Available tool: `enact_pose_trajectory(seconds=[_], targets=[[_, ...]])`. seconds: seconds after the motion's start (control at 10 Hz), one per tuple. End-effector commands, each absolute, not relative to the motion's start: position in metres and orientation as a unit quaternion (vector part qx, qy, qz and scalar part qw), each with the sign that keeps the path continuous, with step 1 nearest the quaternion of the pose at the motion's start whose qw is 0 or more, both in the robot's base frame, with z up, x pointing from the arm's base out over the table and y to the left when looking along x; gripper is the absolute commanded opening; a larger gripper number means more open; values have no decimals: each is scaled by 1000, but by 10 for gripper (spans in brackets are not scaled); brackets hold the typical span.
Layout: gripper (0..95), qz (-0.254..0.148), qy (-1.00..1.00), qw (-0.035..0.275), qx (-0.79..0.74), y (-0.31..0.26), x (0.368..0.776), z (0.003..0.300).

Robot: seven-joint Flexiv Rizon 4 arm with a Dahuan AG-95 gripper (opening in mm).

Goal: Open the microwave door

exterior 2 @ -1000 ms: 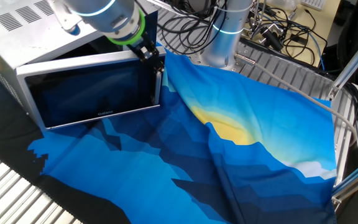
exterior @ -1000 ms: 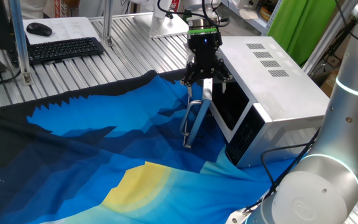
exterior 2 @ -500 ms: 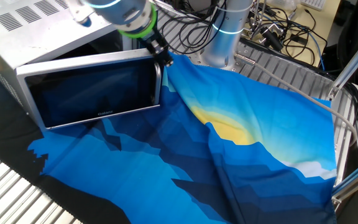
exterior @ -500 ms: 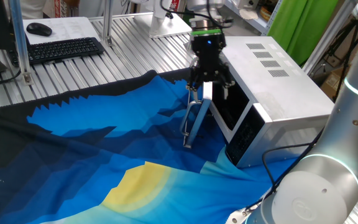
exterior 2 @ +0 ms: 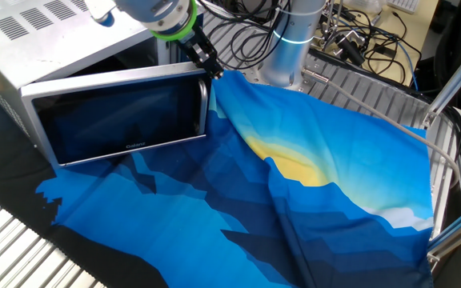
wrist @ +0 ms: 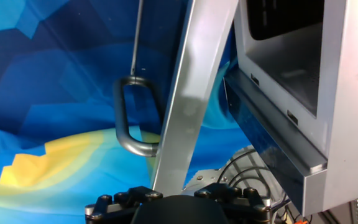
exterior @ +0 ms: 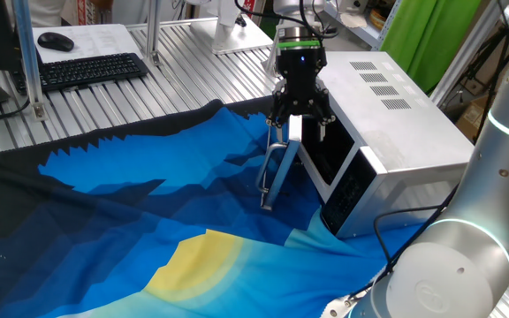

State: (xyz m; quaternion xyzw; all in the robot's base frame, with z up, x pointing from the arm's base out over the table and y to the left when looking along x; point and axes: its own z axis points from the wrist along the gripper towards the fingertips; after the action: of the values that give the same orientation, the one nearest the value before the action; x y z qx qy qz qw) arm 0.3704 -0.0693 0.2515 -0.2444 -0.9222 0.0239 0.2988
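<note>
The microwave [exterior: 396, 124] sits on the right side of the counter [exterior: 104, 106], a silver-grey box with vent slots on top, and its door [exterior 2: 122, 116] stands swung wide open, edge-on in one fixed view and showing its dark window in the other. The curved handle [wrist: 129, 118] runs along the door's free edge. The gripper [exterior: 297, 119] is down on the door's top edge next to the open cavity, apart from the handle, its fingers [exterior: 277, 113] closing with the edge between them. A blue and yellow cloth [exterior: 148, 221] covers most of the counter in front of the microwave and lies under the open door. At the far left are a black keyboard [exterior: 91, 69] and a mouse [exterior: 56, 41]. The arm's grey base [exterior: 467, 256] fills the near right corner, with a bundle of cables [exterior 2: 358, 40] beyond the cloth in the other fixed view.
</note>
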Motion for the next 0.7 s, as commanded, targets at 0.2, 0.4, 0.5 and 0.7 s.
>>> enact_pose_trajectory(seconds=[0.2,0.4,0.5,0.7], targets=[[380,21,-923,298,-241,-70,367,251],[190,19,-923,302,-240,-71,364,251],[190,19,-922,302,-241,-70,364,250],[380,22,-920,301,-251,-70,361,249]])
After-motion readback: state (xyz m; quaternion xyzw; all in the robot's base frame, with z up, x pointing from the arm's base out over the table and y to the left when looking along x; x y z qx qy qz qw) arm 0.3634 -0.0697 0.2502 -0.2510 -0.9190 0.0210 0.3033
